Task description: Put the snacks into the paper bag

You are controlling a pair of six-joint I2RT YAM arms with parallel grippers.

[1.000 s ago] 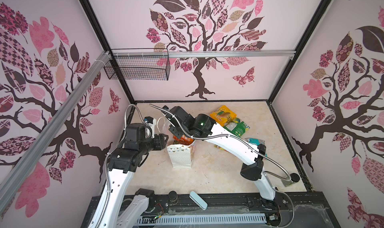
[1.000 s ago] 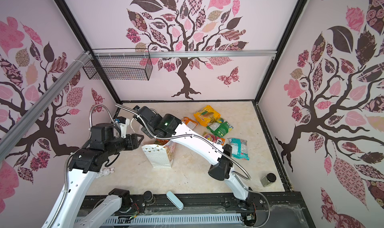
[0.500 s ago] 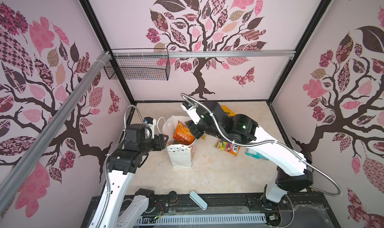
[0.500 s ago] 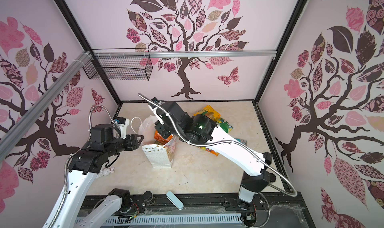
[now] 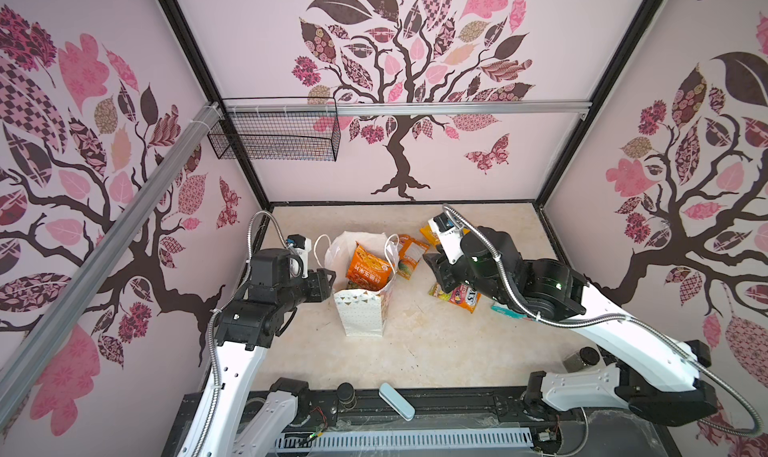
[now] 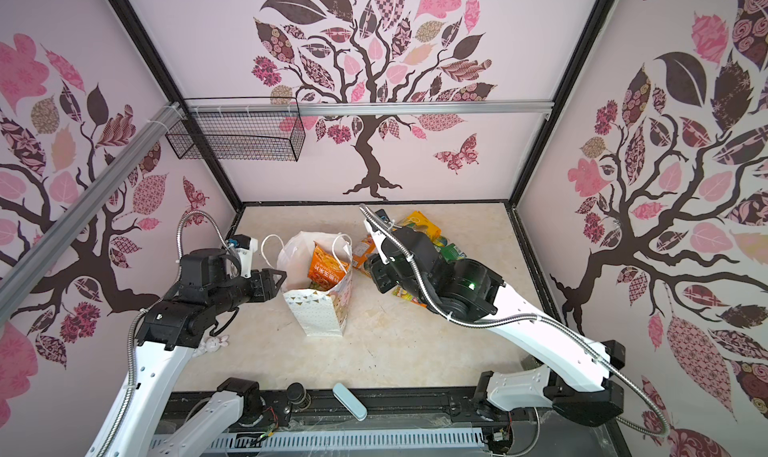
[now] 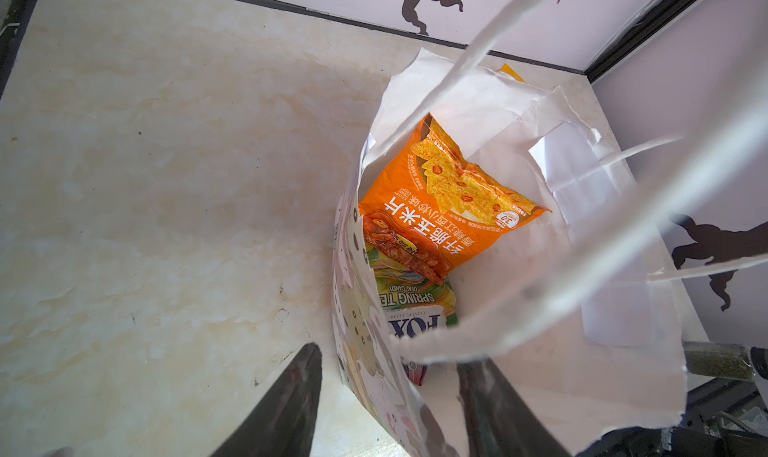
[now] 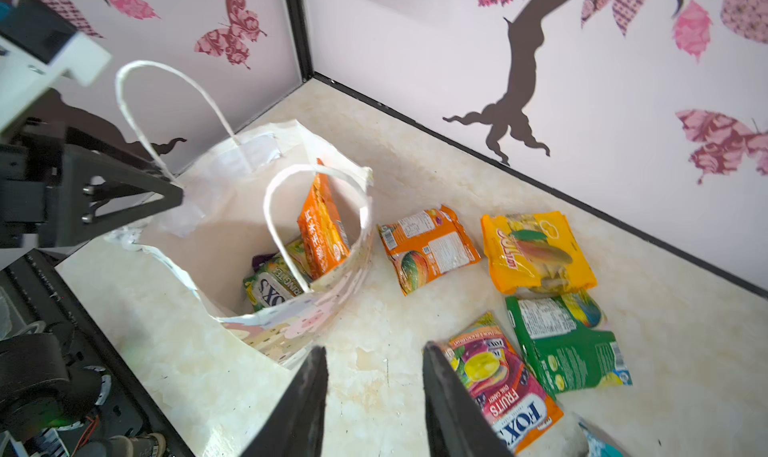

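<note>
The white paper bag (image 5: 361, 313) (image 6: 322, 313) stands upright with its mouth open. An orange snack packet (image 5: 368, 270) (image 7: 449, 209) (image 8: 322, 230) leans inside it, above a green FOX'S packet (image 7: 415, 305) (image 8: 270, 284). My left gripper (image 5: 330, 282) (image 7: 390, 355) is open astride the bag's near wall (image 7: 540, 392), one finger outside and one inside. My right gripper (image 5: 436, 270) (image 8: 374, 349) is open and empty above bare table, between the bag and a FOX'S fruits packet (image 8: 498, 380) (image 5: 457, 297). Orange (image 8: 428, 247), yellow (image 8: 536, 251) and green (image 8: 561, 342) packets lie flat right of the bag.
A small teal packet (image 5: 507, 311) lies partly under the right arm. On the front rail sits a pale blue case (image 5: 397, 401), and a glass jar (image 5: 579, 357) stands at the front right. A black wire basket (image 5: 276, 137) hangs on the back wall.
My right gripper has drawn back from over the bag to the right and opened, leaving the orange packet inside the bag. The left gripper has not moved.
</note>
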